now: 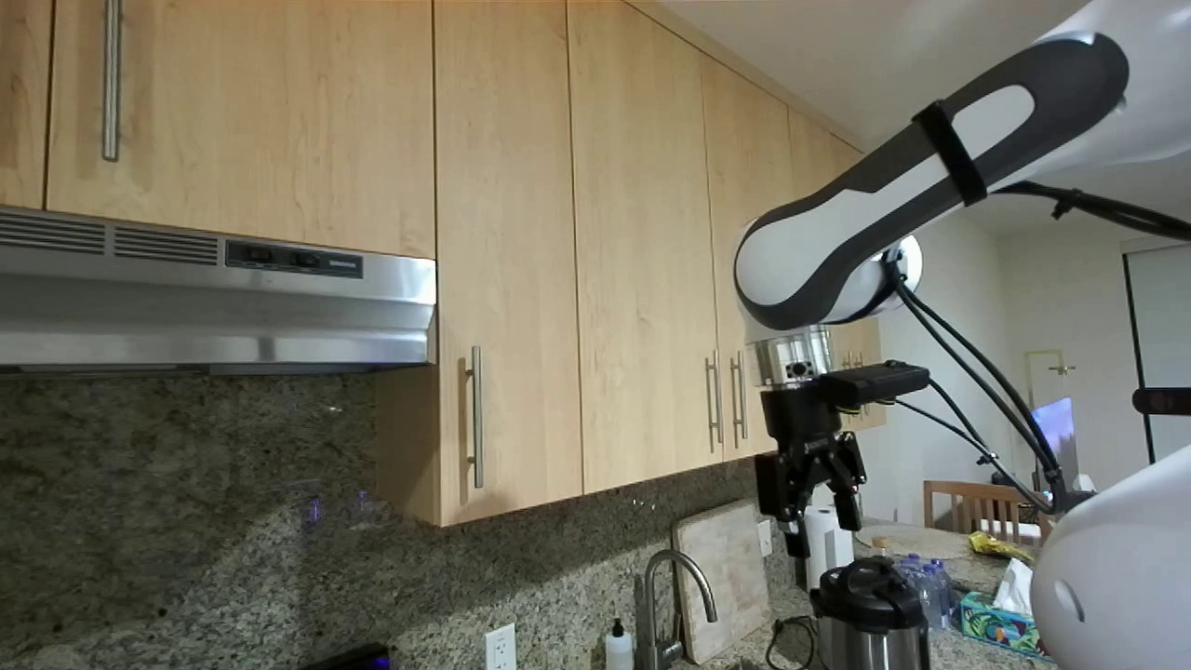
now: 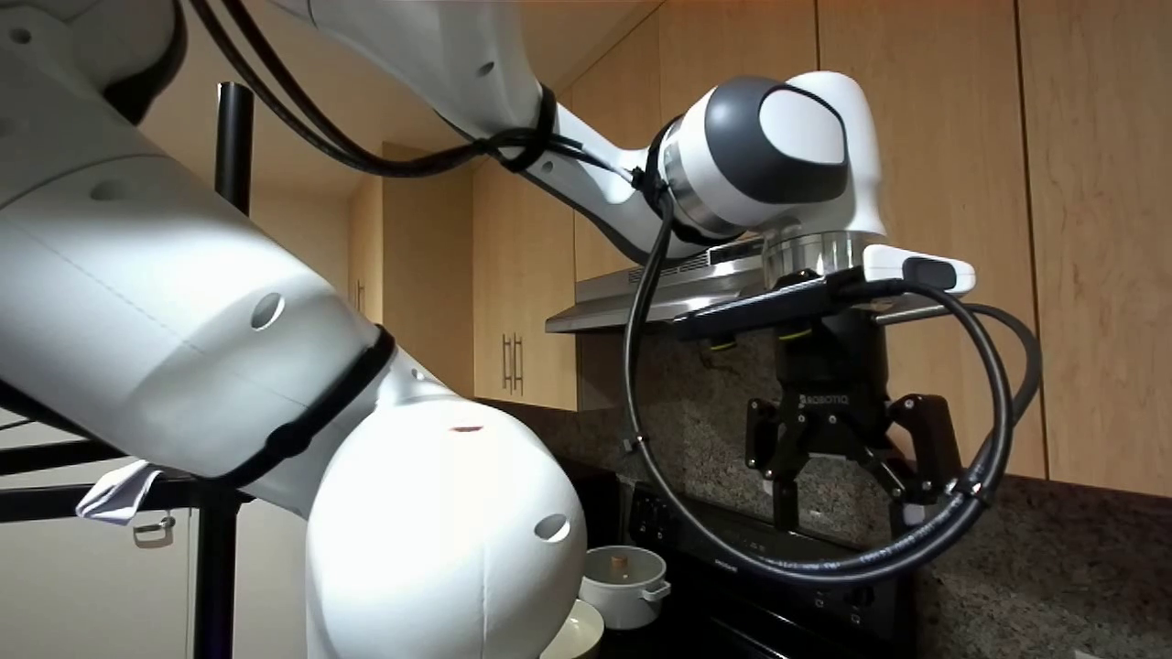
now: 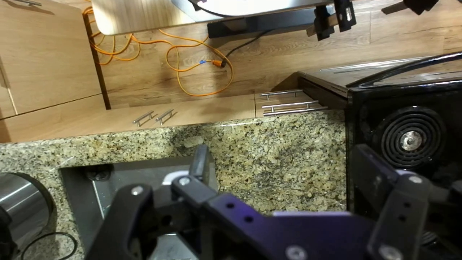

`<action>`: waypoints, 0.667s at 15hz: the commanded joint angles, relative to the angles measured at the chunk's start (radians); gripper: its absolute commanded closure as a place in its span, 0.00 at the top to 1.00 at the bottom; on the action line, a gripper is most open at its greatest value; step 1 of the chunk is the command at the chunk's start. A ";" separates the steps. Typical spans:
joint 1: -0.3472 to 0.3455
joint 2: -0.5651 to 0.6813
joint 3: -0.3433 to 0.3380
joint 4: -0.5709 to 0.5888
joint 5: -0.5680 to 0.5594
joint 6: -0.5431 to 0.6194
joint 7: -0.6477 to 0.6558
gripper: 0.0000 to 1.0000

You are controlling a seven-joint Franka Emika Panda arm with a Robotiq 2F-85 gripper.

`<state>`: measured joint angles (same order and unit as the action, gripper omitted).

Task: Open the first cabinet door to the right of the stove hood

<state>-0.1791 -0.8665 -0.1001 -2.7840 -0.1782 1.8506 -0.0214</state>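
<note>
The first cabinet door (image 1: pixel 507 233) is tall, narrow and honey-coloured, just right of the silver stove hood (image 1: pixel 214 312) in an exterior view. It sits flush and closed, its vertical bar handle (image 1: pixel 477 417) near the lower left edge. The hood also shows behind my arm in an exterior view (image 2: pixel 659 297); a tall door there (image 2: pixel 961 183) is partly covered and shows no handle. My gripper (image 1: pixel 824 526) points down, right of the handle and lower, apart from it. Its fingers are spread with nothing between them in the exterior view (image 2: pixel 846 513) and wrist view (image 3: pixel 283 159).
Tall doors with paired handles (image 1: pixel 726 395) are further right. Below are a faucet (image 1: pixel 684 563), a cutting board (image 1: pixel 730 577) and a pressure cooker (image 1: pixel 870 605). The wrist view shows the granite counter (image 3: pixel 274 162), a sink (image 3: pixel 137 169) and the black stove (image 3: pixel 444 104). Cables loop beside the gripper.
</note>
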 commanded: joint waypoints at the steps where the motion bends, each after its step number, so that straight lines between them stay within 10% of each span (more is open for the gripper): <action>1: 0.003 -0.020 -0.007 0.003 -0.033 0.038 -0.017 1.00; 10: 0.066 -0.005 0.071 0.070 0.023 0.217 0.067 1.00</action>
<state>-0.1427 -0.8836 -0.0716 -2.7459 -0.1797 2.0093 -0.0091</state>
